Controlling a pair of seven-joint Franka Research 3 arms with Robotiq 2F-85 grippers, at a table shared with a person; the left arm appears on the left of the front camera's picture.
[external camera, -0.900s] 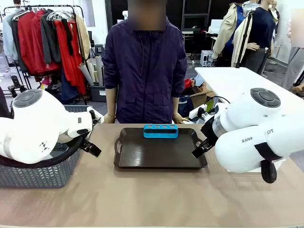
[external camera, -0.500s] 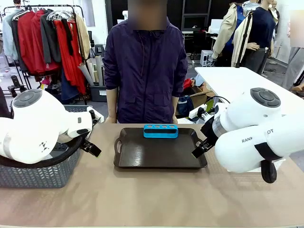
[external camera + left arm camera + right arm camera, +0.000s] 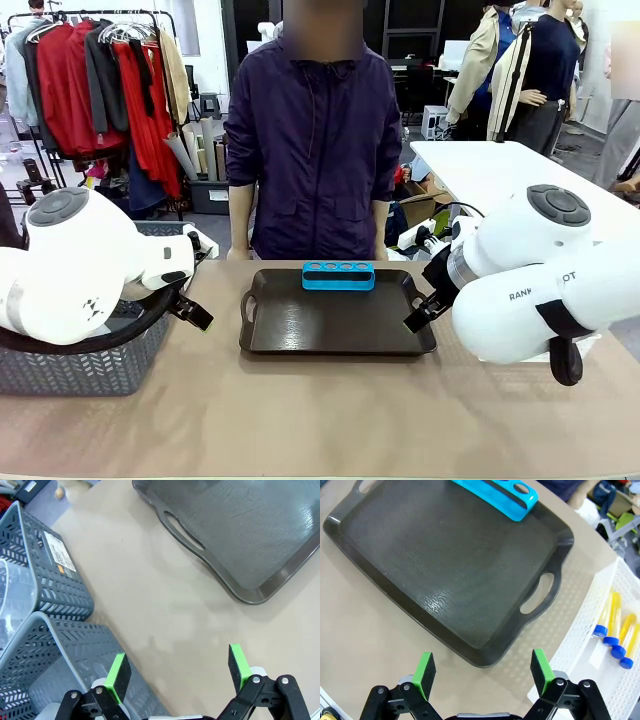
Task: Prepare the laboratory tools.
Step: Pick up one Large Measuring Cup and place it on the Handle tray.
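While both arms hang above the table [image 3: 320, 420], nothing is yet gripped. The tray [image 3: 337, 318] lies at centre, bare but for the rack [image 3: 338, 275] on its far edge, long axis crosswise. Grey baskets [image 3: 60, 580] sit at 9 o'clock of the left gripper [image 3: 178, 667], whose jaws gape empty. The white bin [image 3: 580, 645] flanks the tray's right handle. In it lie four tubes [image 3: 612, 625] at 2 o'clock of the right gripper [image 3: 482, 660], also wide open and empty. Their long axes run 1 to 7 o'clock, blue caps at the 7 end. The right arm is judged nearer to them. The rack stands at 12 o'clock.
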